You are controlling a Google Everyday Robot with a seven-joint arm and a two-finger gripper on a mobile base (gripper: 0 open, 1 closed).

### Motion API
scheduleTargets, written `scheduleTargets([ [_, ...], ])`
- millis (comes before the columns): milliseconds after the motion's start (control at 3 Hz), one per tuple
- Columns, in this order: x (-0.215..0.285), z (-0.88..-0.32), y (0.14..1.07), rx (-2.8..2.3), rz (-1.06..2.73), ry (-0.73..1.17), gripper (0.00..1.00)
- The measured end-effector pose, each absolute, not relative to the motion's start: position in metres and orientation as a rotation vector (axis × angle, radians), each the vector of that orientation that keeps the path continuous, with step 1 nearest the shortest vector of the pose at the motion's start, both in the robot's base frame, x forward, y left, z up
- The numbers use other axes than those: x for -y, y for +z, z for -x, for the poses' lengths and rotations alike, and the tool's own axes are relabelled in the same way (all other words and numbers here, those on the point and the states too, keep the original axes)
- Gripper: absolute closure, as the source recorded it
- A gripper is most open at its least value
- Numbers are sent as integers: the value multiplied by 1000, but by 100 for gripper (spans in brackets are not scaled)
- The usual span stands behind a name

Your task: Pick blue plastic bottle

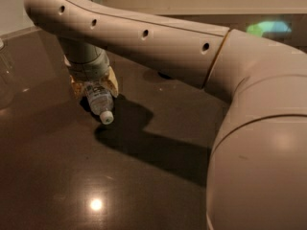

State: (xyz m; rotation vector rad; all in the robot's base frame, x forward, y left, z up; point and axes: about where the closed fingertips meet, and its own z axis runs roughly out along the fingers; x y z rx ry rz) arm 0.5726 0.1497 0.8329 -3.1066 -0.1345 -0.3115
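Note:
The blue plastic bottle (99,101) is a small clear bottle with a pale printed label. It lies on the dark table (57,176) with its white cap (106,117) pointing toward the camera. My gripper (94,86) comes straight down on it from above. Its tan fingers (112,83) sit close against both sides of the bottle's body. The far end of the bottle is hidden under the gripper's wrist.
My thick beige arm (201,51) spans the frame from the right and fills the lower right corner. A clear glass object (5,75) stands at the left edge. A small red thing (165,74) lies behind the arm. A wall bounds the table at the back.

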Motion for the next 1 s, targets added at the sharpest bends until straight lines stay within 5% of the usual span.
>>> scheduleTargets([
  [667,-139,-572,868,102,3069,-253,88],
  [1000,-126,-566,904,105,3022,-228,100],
])
